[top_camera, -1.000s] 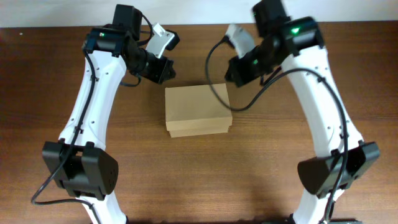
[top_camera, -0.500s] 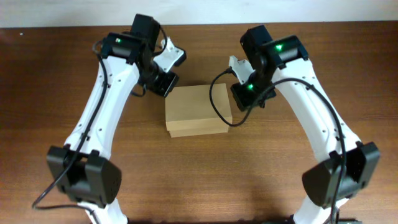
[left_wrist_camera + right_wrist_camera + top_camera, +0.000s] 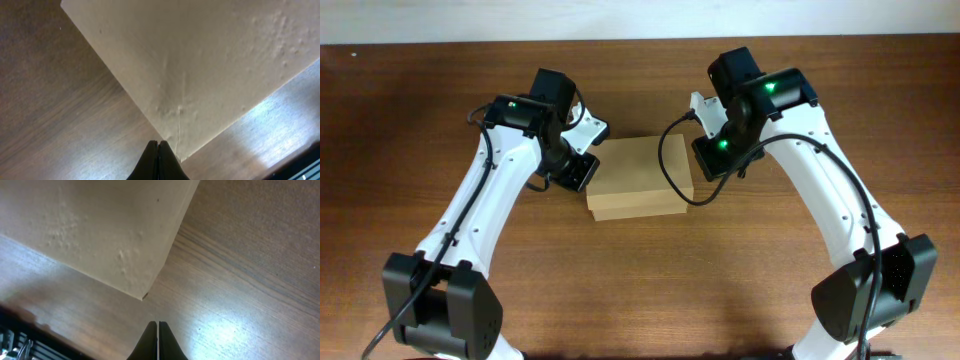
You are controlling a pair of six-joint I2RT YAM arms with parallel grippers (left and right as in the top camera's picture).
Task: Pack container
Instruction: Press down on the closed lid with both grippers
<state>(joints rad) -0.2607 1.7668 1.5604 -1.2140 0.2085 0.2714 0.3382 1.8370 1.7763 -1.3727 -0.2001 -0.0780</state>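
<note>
Left pincer (image 3: 158, 146) closed on nothing, tips at container (image 3: 638, 175) left edge, contact unclear. Right pincer (image 3: 157, 326) closed, empty, over surface (image 3: 240, 280) near its right corner. Both tips hidden overhead.

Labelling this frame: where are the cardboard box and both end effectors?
cardboard box (image 3: 638, 168), overhead view, middle of its top face.
left end effector (image 3: 158, 144), left wrist view, between its shut fingertips.
right end effector (image 3: 157, 324), right wrist view, between its shut fingertips.
</note>
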